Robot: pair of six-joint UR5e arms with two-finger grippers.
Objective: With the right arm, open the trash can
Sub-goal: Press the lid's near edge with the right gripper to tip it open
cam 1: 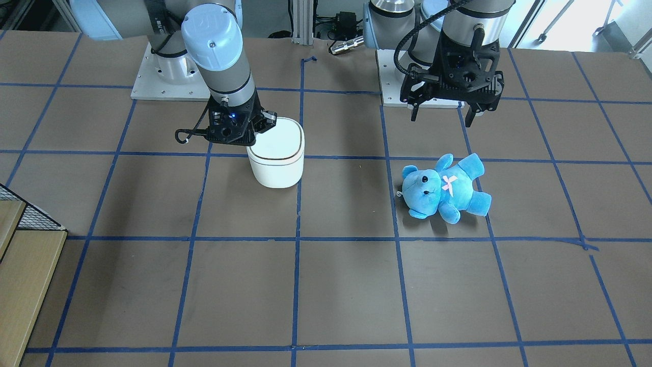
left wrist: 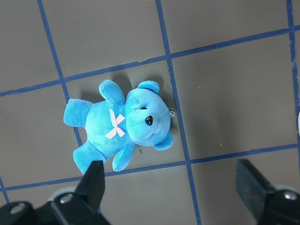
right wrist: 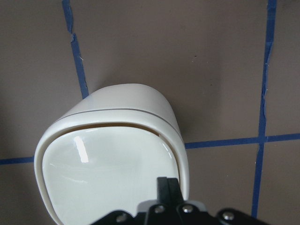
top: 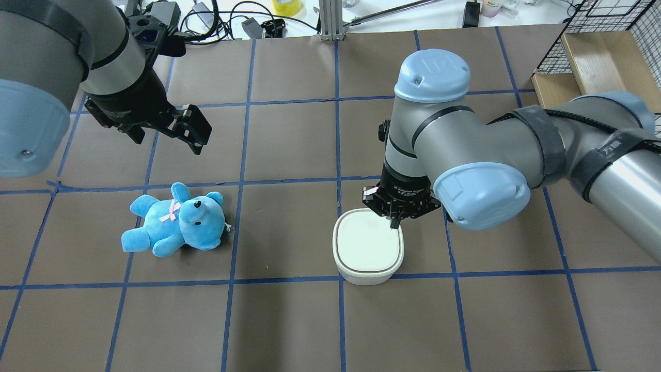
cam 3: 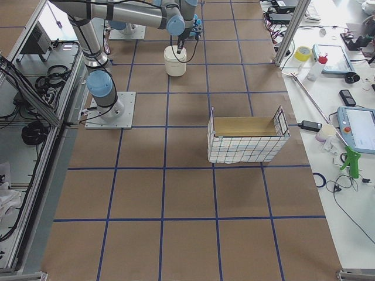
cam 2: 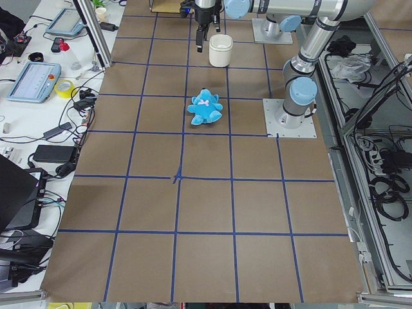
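Note:
The white trash can stands on the brown table, its flat lid down; a thin dark gap shows along the lid's far edge in the right wrist view. My right gripper is shut, its fingertips together and pointing down at the lid near its rim, on the robot's right. From the front it shows a blue light beside the can. I cannot tell whether the tips touch the lid. My left gripper is open and empty, hovering above the table.
A blue teddy bear lies on its back on the robot's left half of the table, below the left gripper. A wire basket with a wooden box stands at the far right of the table. Blue tape lines grid the table.

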